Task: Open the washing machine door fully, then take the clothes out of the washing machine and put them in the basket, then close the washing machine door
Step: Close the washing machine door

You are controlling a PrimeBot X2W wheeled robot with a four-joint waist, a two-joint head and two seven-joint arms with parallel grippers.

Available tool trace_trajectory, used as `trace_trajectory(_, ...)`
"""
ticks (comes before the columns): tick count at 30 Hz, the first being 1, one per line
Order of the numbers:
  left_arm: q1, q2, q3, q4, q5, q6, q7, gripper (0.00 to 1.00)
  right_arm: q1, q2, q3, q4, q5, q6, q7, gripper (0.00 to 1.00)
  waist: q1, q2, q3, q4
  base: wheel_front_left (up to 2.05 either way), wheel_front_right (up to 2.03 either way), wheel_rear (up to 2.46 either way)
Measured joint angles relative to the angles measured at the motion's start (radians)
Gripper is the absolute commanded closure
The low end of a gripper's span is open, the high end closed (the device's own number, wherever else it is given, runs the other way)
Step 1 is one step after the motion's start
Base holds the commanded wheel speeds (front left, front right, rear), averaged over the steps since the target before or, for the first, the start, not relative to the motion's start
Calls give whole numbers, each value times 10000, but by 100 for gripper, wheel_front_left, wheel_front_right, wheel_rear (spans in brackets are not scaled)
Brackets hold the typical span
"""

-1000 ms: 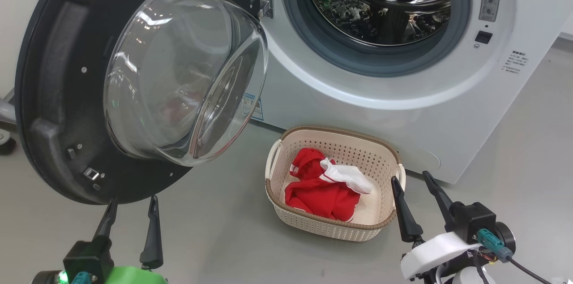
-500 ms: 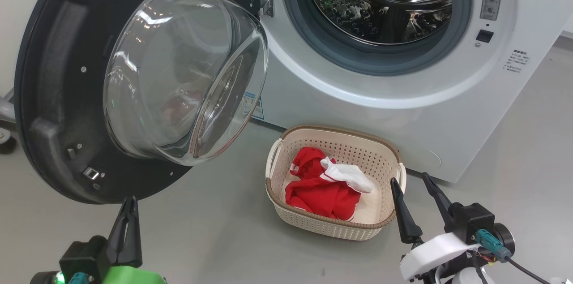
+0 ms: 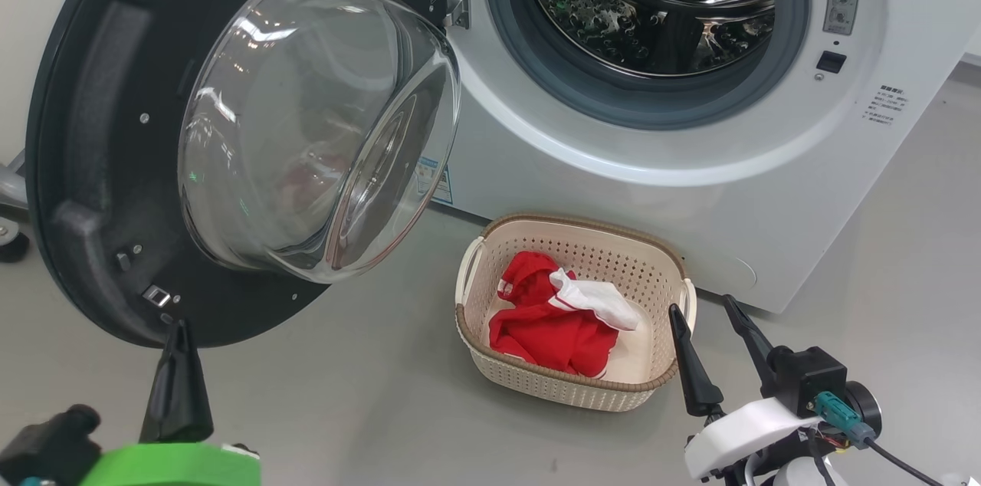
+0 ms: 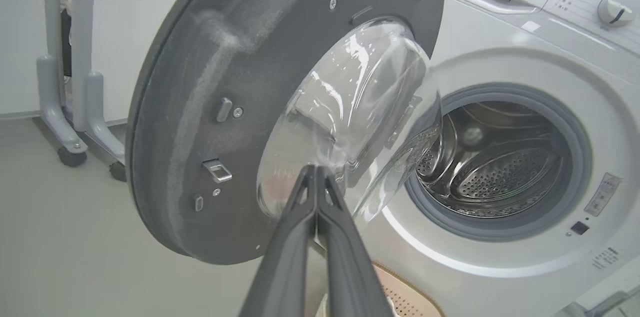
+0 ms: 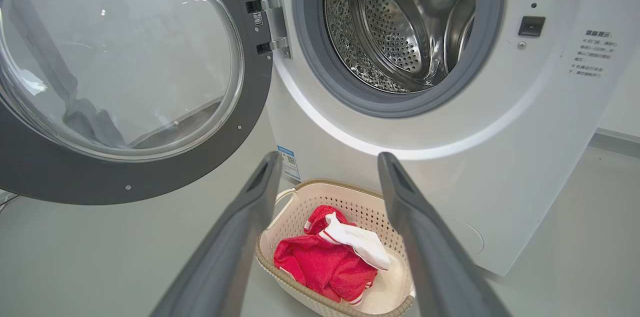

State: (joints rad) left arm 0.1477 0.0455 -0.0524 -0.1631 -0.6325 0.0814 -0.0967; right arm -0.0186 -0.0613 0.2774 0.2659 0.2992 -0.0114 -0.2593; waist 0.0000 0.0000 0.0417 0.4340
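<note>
A: Since 1.0 s ago we log the left gripper [image 3: 180, 329] going from spread fingers to fingers pressed flat together, and shifting toward the left edge of the head view, its green wrist now turned sideways in the bottom corner.

B: Agreed. Its tip points up, just below the lower rim of the washing machine door [image 3: 92, 164]; we cannot tell whether it touches. Left wrist view: the 2 fingers meet in 1 point in front of the glass bowl [image 4: 350, 107].

A: And the right gripper [image 3: 701, 306]?

B: Unmoved. Jaws released, 2 fingers apart, holding nothing, angled up and leftward beside the right handle of the basket [image 3: 536, 386].

A: Task items?

B: We note the door swung wide, left of the washing machine [image 3: 613, 187]. The clothes [image 3: 548, 329], red with 1 white piece on top, lie in the basket, which sits on the floor [image 3: 368, 394] just before the machine. Perforated steel shows in the drum [image 3: 651, 3].
</note>
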Motion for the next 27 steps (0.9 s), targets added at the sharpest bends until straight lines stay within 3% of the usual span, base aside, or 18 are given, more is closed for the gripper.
trace_trajectory(5,-86,-8,100,-575,-3250,-209,-115,100,-12,-6,-6,2,0,-4,0,0,0,0,26,24,0,0,0)
trace_trajectory(9,-244,-8,50,-1034,-5210,-389,-322,100,-25,-8,-10,-4,0,-12,0,0,0,0,51,48,0,0,0)
trace_trajectory(13,-414,-19,646,-1360,-7012,-708,-514,100,-38,-13,-17,-40,0,-15,0,0,0,0,129,89,0,0,0)
trace_trajectory(22,-1070,10,2934,-1534,-7917,-924,-571,100,-172,-46,-61,-109,0,-15,29,0,0,0,336,188,0,0,0)
trace_trajectory(27,-1783,523,4040,-1124,-9141,-922,-251,100,-190,-69,-84,-148,0,-92,38,0,0,1,421,245,0,0,0)
